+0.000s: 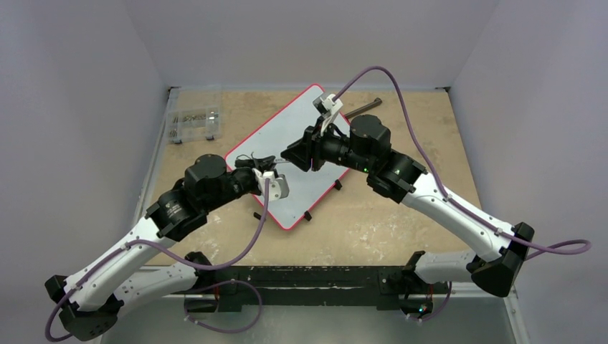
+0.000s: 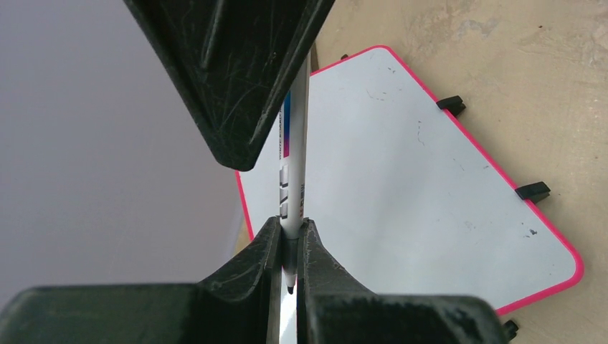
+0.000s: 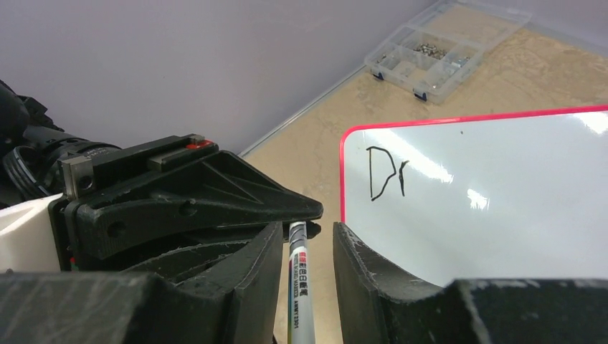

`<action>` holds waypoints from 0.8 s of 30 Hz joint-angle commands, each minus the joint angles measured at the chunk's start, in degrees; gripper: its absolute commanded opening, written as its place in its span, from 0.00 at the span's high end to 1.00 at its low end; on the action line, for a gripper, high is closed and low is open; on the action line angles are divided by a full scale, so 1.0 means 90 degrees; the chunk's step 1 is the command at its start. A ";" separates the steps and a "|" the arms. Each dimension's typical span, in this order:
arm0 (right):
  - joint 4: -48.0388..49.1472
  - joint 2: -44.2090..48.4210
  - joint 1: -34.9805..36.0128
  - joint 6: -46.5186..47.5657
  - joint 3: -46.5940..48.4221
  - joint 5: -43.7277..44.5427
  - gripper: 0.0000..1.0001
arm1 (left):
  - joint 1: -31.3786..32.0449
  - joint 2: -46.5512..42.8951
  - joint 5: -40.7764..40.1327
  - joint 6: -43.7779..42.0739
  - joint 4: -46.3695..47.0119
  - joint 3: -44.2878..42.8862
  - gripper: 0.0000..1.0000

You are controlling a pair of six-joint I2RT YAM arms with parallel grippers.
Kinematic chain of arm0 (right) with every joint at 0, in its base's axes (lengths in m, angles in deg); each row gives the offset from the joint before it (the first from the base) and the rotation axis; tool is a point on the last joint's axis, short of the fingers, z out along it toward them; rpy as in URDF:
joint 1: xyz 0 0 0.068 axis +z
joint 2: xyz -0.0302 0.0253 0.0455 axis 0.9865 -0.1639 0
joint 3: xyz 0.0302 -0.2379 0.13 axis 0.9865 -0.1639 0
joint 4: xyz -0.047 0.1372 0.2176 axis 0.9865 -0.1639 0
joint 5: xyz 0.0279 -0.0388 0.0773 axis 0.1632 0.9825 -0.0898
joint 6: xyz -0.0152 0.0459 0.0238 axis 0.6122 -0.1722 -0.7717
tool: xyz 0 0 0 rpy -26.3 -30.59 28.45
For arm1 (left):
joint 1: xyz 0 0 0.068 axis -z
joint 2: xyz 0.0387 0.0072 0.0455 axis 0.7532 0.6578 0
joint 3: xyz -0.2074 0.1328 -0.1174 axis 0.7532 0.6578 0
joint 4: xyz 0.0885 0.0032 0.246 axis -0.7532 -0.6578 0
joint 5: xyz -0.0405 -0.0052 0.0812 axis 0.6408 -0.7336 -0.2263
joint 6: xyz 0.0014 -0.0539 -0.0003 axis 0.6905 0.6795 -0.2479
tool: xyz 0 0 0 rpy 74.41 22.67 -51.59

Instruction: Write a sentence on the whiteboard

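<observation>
The whiteboard [image 1: 305, 129] lies at an angle mid-table, white with a thin red rim; it also shows in the left wrist view [image 2: 430, 193] and the right wrist view [image 3: 502, 201]. Of the sentence, only the black letters "Dr" [image 3: 387, 173] show, near one corner. My left gripper [image 1: 264, 163] is shut on a white marker [image 2: 292, 179] close to its black tip, above the board's left corner. My right gripper [image 1: 292, 156] faces it, and its open jaws stand around the marker's other end [image 3: 300, 279] with a gap on one side.
A clear plastic parts box [image 1: 192, 123] sits at the back left of the table. A dark rod-like tool [image 1: 362, 107] lies behind the board. Small black clips [image 1: 308, 215] stick out from the board's near edge. White walls close in the table on three sides.
</observation>
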 commanded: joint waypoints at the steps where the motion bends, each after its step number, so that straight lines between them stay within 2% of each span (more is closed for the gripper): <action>1: 0.0269 -0.0018 0.0001 -0.0129 0.0167 0.0005 0.69 | -0.0128 -0.0048 -0.0009 0.0338 0.0388 -0.0017 1.00; 7: 0.0273 -0.0152 0.0000 -0.0188 0.0175 -0.0228 0.76 | -0.0242 0.0026 0.0047 0.0403 0.0340 -0.0097 1.00; 14: 0.0261 -0.0396 0.0000 -0.0190 0.0278 -0.0558 0.79 | -0.0326 0.0069 0.0145 0.0458 0.0360 -0.0125 1.00; 24: 0.0332 -0.0465 0.0003 -0.0210 0.0306 -0.0527 0.82 | -0.0327 0.0080 0.0286 0.0441 0.0273 -0.0130 1.00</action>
